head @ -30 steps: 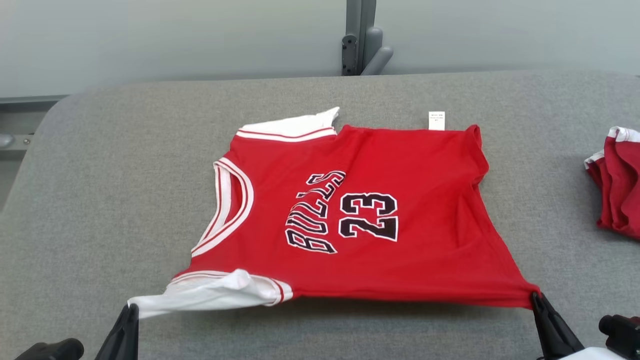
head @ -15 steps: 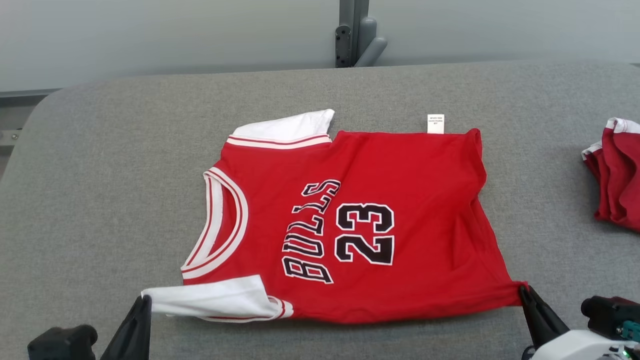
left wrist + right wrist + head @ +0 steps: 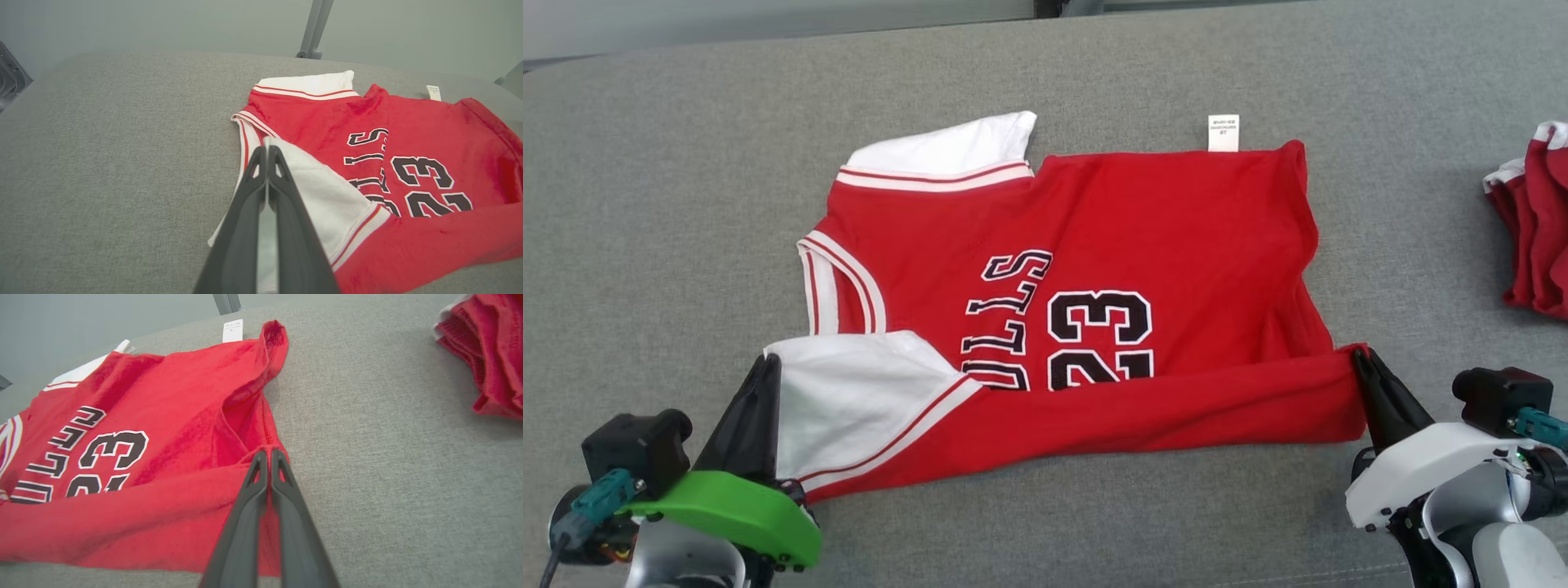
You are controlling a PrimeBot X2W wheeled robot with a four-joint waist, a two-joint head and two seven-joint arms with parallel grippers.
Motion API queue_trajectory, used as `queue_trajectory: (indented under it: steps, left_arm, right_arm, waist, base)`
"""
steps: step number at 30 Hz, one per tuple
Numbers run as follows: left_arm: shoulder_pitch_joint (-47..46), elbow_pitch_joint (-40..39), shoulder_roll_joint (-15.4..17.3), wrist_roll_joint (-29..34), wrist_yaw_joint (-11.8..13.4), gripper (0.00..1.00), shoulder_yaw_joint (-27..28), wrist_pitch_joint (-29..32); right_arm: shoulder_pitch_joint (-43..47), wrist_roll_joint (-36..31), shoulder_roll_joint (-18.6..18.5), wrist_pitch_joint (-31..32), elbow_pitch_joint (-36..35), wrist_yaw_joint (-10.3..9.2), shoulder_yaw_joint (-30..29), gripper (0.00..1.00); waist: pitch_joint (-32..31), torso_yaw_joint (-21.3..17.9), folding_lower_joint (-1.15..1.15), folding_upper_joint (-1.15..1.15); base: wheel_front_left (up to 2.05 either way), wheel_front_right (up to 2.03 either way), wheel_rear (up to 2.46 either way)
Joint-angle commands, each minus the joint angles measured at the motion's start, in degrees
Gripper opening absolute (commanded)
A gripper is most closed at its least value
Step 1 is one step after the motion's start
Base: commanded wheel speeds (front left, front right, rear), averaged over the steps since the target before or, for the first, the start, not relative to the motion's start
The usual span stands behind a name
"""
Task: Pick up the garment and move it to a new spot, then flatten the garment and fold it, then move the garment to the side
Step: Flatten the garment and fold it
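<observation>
The garment (image 3: 1176,237) is a red jersey with white sleeves, black lettering and the number 23, spread on the grey table (image 3: 686,204). My left gripper (image 3: 768,363) is shut on its near white sleeve (image 3: 322,196). At the other end my right gripper (image 3: 1357,355) is shut on the near hem corner (image 3: 267,451). Both hold the near edge lifted and folded over toward the far side, hiding the lower part of the lettering. A white label (image 3: 1223,132) sticks out at the far edge.
Another red and white garment (image 3: 1535,237) lies bunched at the table's right edge, also seen in the right wrist view (image 3: 486,351). A grey post (image 3: 312,28) stands behind the table. Bare grey surface lies left of and beyond the jersey.
Both grippers carried the near edge away from me, folding it over the lettering. The head camera tipped down, so both wrists now show.
</observation>
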Motion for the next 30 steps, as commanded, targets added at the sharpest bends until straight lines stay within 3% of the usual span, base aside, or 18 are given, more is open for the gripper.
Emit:
queue_trajectory:
  steps: [1,9,10,11,12,22,30]
  left_arm:
    - [-2.4,1.7,-0.3,-0.2,-0.7,0.00,-0.1,-1.2]
    - [-7.5,10.5,-2.0,-0.6,-3.4,0.00,-0.5,-6.7]
    - [-7.9,11.7,-2.3,-0.9,-3.7,0.14,-0.3,-7.5]
    - [-8.0,13.1,-2.5,-1.0,-3.7,0.49,-0.3,-7.9]
    - [-8.2,14.0,-2.7,-1.0,-3.8,1.00,-0.3,-8.6]
    - [-9.3,16.8,-6.3,1.4,-3.0,1.00,1.6,-22.1]
    - [-11.6,17.4,-7.6,4.5,-4.9,1.00,3.5,-24.6]
  right_arm:
    - [-1.5,0.2,-0.2,-0.4,1.4,-0.07,-0.2,0.00]
    - [-4.8,0.6,-0.3,-3.7,6.6,-0.07,0.8,0.00]
    - [-5.0,0.6,-0.4,-4.6,7.0,-0.07,1.2,0.06]
    - [-5.3,0.4,-0.7,-5.6,7.3,-0.07,1.5,0.49]
    - [-5.4,0.3,-0.8,-6.6,7.6,-0.07,1.7,1.00]
    - [-6.9,-0.8,-0.8,-17.9,8.0,-0.07,-0.3,1.00]
    - [-8.5,-2.2,-1.5,-23.3,8.8,-0.07,0.0,1.00]
  waist:
    - [3.7,-0.8,0.00,0.00]
    - [6.0,-1.3,0.00,0.00]
    - [6.0,-1.4,0.00,0.00]
    - [5.9,-1.5,0.00,0.00]
    - [5.7,-1.6,0.00,0.00]
    - [2.6,-0.6,0.00,0.00]
    - [-0.6,0.5,0.00,0.00]
  base:
    - [0.00,0.00,0.00]
    - [0.00,0.00,0.00]
    - [0.00,0.00,0.00]
    - [0.00,0.00,0.00]
    - [0.00,0.00,0.00]
    - [0.00,0.00,0.00]
    - [0.00,0.00,0.00]
